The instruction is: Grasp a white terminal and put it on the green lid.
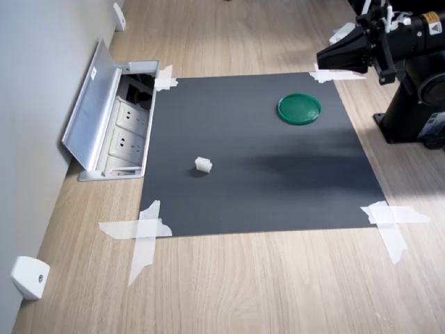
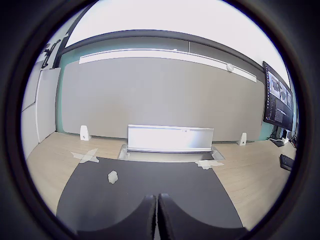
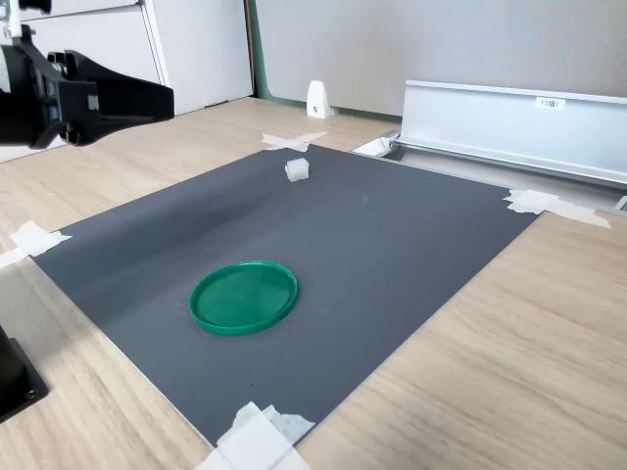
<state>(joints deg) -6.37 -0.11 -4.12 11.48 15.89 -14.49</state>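
The white terminal (image 1: 203, 165) (image 2: 113, 176) (image 3: 297, 168) is a tiny notched block standing on the black mat (image 1: 264, 195), towards the first exterior view's left. Farther right in the first exterior view, the green lid (image 1: 300, 108) (image 3: 243, 297) lies flat on the same mat; the wrist view does not show it. My gripper (image 1: 323, 59) (image 2: 157, 200) (image 3: 167, 98) hovers high above the mat's edge near the lid, far from the terminal. Its fingers are pressed together with nothing between them.
A desk socket box (image 1: 128, 129) with its metal flap (image 1: 94, 111) (image 3: 509, 117) raised sits beside the mat by the wall. White tape strips (image 1: 142, 233) hold the mat's corners. White wedge pieces (image 1: 29, 277) (image 3: 317, 99) stand along the wall. The arm's black base (image 1: 417, 111) is at the first exterior view's right.
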